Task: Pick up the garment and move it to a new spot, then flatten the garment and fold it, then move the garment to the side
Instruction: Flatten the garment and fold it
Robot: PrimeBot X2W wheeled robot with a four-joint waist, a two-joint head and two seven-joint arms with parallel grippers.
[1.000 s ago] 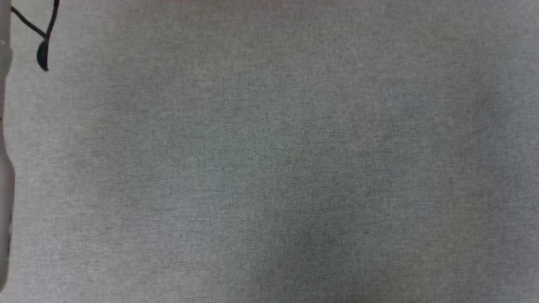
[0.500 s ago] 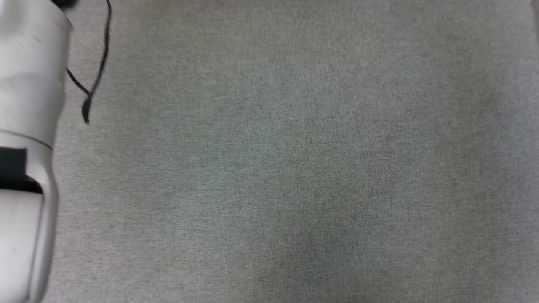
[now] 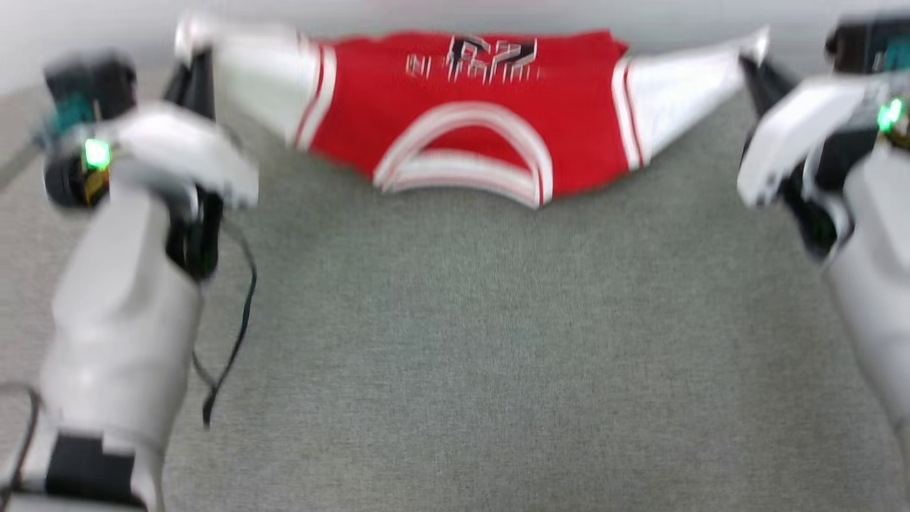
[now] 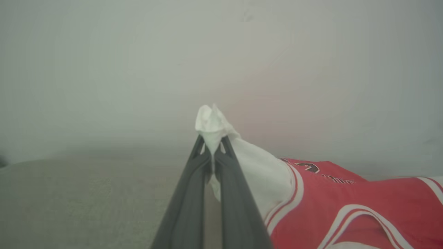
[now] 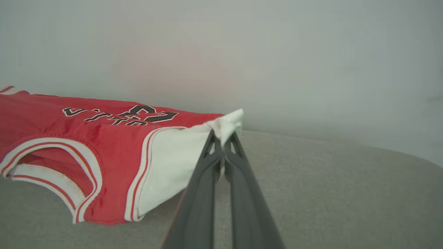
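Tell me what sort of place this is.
Probably an indoor robot test bench: a grey fabric-covered surface, a plain pale wall behind it, and one garment stretched between the left gripper and right gripper.

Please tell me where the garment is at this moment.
In the head view the garment spans the top centre, over the far grey surface, stretched between the left gripper and right gripper, each pinching a white sleeve.

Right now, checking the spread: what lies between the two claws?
The red jersey T-shirt spans the whole stretch in the head view, its white sleeve tips pinched in the left claw and the right claw.
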